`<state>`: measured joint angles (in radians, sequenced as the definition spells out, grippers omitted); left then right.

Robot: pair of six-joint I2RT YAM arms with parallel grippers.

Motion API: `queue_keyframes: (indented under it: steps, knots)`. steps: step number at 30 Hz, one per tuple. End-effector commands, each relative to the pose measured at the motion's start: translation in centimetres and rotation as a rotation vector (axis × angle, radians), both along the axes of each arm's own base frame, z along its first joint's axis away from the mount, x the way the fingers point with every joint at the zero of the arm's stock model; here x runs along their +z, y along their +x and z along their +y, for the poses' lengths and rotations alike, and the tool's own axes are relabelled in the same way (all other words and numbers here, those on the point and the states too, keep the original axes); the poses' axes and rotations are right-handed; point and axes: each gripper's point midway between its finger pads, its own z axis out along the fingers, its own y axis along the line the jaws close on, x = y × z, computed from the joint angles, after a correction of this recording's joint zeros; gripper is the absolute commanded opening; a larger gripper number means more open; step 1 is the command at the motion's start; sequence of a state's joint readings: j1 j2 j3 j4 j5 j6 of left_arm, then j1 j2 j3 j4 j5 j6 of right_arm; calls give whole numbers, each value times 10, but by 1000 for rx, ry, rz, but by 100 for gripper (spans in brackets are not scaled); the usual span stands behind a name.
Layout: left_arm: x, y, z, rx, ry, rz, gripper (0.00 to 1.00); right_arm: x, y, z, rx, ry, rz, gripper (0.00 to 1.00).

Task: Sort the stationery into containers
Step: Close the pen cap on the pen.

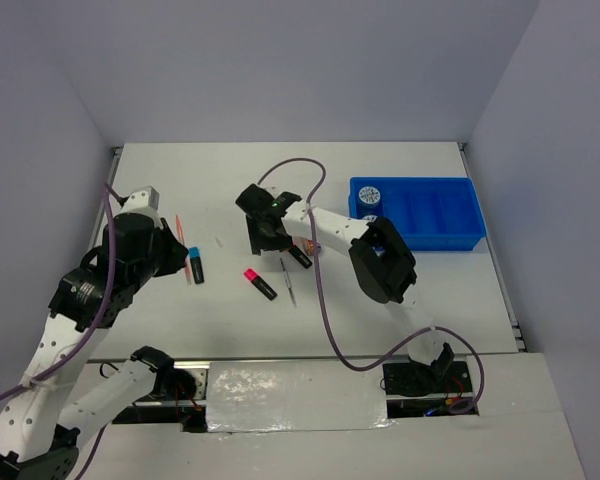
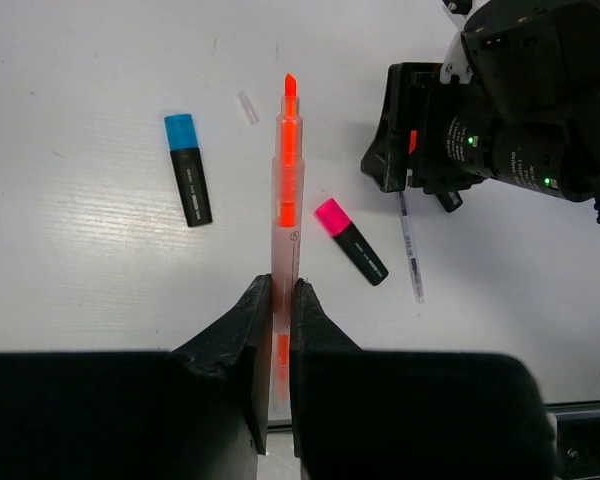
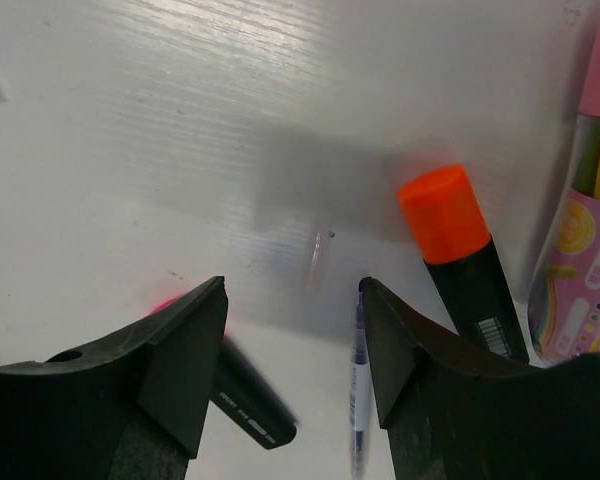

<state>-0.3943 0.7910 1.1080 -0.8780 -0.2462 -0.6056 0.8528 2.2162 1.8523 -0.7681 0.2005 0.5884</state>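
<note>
Nearest the arms' bases, the left fingers (image 2: 252, 335) are pressed together on the tail of a thin pink pen (image 2: 287, 190), pinching it so its orange tip points away over the table (image 2: 80, 260). Gripped by the end like this, it could probably be lowered lengthwise into a narrow slot. Just beyond, a blue-capped highlighter (image 2: 188, 170) and a pink-capped highlighter (image 2: 350, 240) lie flat on the table, apart from each other and not yet sorted. A thin grey pen (image 3: 358, 380) lies close beside the pink-capped one. The right fingers (image 3: 185, 350) hang low over that spot, spread wide with nothing clamped. The grey pen sits just inside one finger and the pink-capped highlighter is partly hidden under the other, so they seem lined up to close on the pen. Next to them rest an orange-capped highlighter (image 3: 460, 250) and, at the edge of the wrist view, a pink tube (image 3: 580, 250). Farthest off, at the far right of the table, stands the blue tray (image 1: 430, 240), with two tape rolls (image 1: 368, 194) already in its left end compartment, kept apart from the long slots that suit pens.
</note>
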Motion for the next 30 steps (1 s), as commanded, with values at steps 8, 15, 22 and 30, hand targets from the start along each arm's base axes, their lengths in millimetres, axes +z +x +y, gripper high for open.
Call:
queue_keyframes:
  steps: [8,15,22,30]
  knots:
    - [-4,-10,1,-11,-9,10,0,-6,10,5,21,32,15,62]
    - [-6,-12,1,-23,3,21,0,-25,12,7,23,-3,44,57]
    - [-6,-13,-3,-42,-11,17,0,-46,12,1,1,-51,77,36]
    - [-11,-13,0,-37,4,24,0,-35,8,-11,-32,-74,56,44]
